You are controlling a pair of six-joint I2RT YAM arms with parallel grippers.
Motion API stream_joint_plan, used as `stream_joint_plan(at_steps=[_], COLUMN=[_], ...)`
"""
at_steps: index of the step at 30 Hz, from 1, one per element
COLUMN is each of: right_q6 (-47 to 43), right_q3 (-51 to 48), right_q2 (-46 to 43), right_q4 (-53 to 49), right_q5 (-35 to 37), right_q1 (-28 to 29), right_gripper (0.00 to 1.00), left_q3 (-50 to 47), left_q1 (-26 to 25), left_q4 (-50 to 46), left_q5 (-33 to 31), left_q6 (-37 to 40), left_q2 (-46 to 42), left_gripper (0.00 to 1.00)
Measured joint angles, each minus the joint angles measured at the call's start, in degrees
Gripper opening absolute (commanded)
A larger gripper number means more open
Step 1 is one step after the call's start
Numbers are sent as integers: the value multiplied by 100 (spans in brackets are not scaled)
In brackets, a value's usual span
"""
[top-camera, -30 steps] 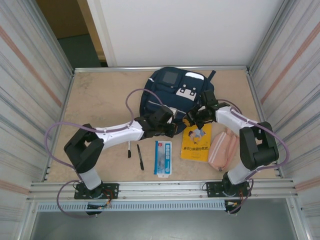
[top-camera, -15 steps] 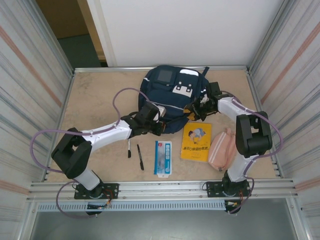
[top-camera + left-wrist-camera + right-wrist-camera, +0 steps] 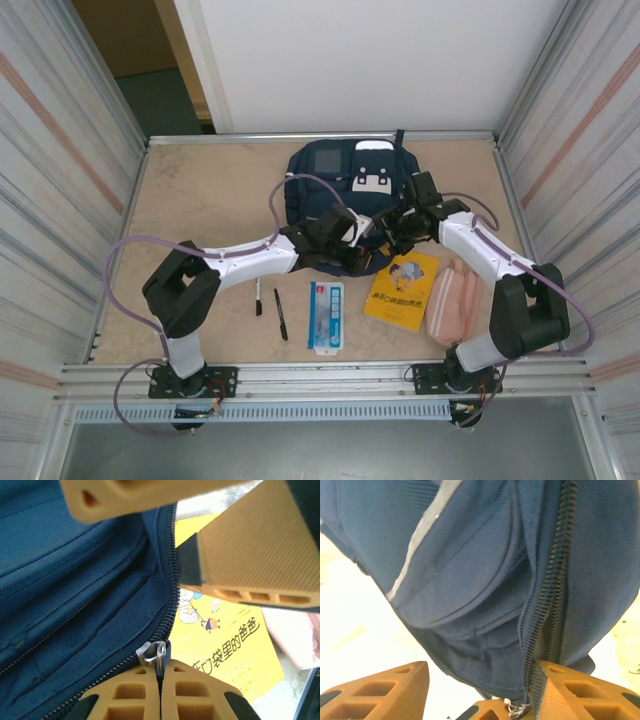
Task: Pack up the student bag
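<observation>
Left fingers: closed, pinching the metal zip pull of the bag at their tips.
Right fingers: spread apart, clamping nothing; the bag's open zip edge hangs between them, close to the left fingers.
Student bag: flat on the bench, stretching away beyond both pairs of fingers.
Yellow book: just below the fingertips, on the near side.
Pink pouch: right of the book, apart from the right fingers.
Two pens: well left of the left fingers.
</observation>
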Motion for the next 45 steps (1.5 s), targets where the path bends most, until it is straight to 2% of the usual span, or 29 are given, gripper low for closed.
stream_joint_plan(at_steps=[9, 17, 24, 27, 29, 31, 33, 40, 45], right_q6=[623, 656, 688, 671, 627, 533, 435, -35, -852], right_q3=[-490, -498, -660, -660, -638, -531, -439, -177, 487], right_q2=[-173, -463, -479, -321, -181, -37, 31, 181, 833], right_q4=[-195, -507, -319, -188, -138, -92, -61, -35, -136], right_q5=[225, 352, 323, 328, 332, 326, 306, -111, -723], right_q1=[-24, -103, -68, -63, -66, -72, -105, -503, -826], right_gripper=[54, 54, 49, 42, 30, 11, 0, 0, 0], left_q3=[9, 9, 9, 9, 9, 9, 9, -348, -828], left_q1=[-7, -7, -7, -7, -4, 20, 63, 417, 645], left_q4=[192, 238, 278, 273, 269, 240, 232, 181, -96], left_q5=[166, 52, 70, 68, 68, 66, 63, 11, -450], left_q6=[-15, -7, -7, 0, 13, 31, 37, 184, 518], left_q2=[92, 90, 90, 90, 90, 90, 74, -404, -962], left_gripper=[0, 0, 0, 0, 0, 0, 0, 0, 0])
